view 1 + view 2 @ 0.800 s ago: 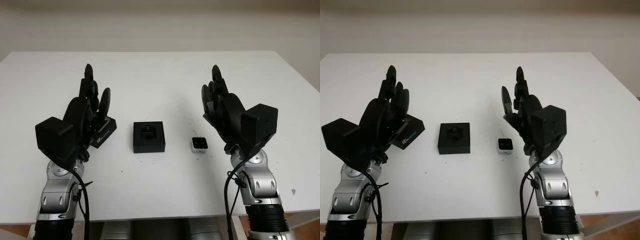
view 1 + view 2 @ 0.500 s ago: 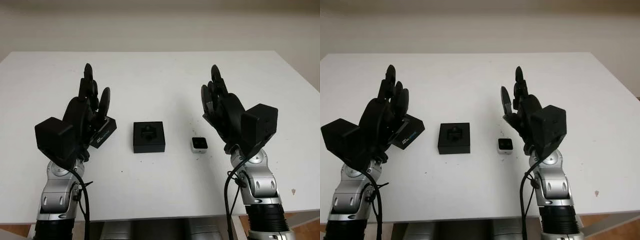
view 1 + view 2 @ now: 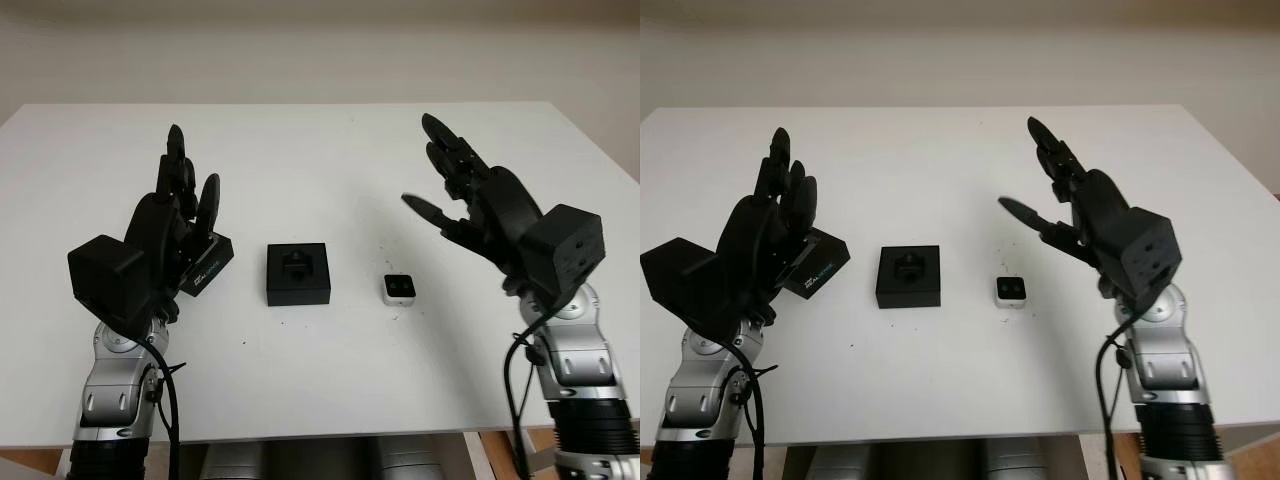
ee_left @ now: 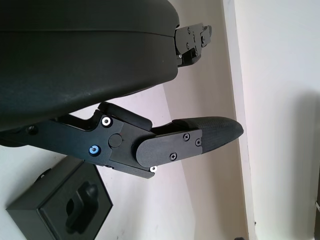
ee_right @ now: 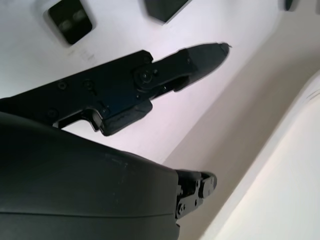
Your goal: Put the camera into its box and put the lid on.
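The black box base (image 3: 298,273) with its moulded insert sits at the table's middle, top uncovered. The small white-rimmed camera (image 3: 399,288) lies on the table to its right, and shows again in the right wrist view (image 5: 70,20). The black lid (image 3: 210,262) with pale lettering lies left of the box, partly hidden behind my left hand (image 3: 190,175), which is raised above the table and open. My right hand (image 3: 432,168) is open, held in the air above and to the right of the camera, tilted with its fingers pointing toward the far left. The left wrist view catches the box base (image 4: 65,210).
The white table (image 3: 320,150) has wide free room beyond and in front of the objects. Its front edge runs just past both forearms. A small dark speck (image 3: 587,382) marks the near right corner.
My right hand has swung out to the right and tipped over, its fingers now pointing far-left instead of straight ahead. The left hand, box, lid and camera have not moved.
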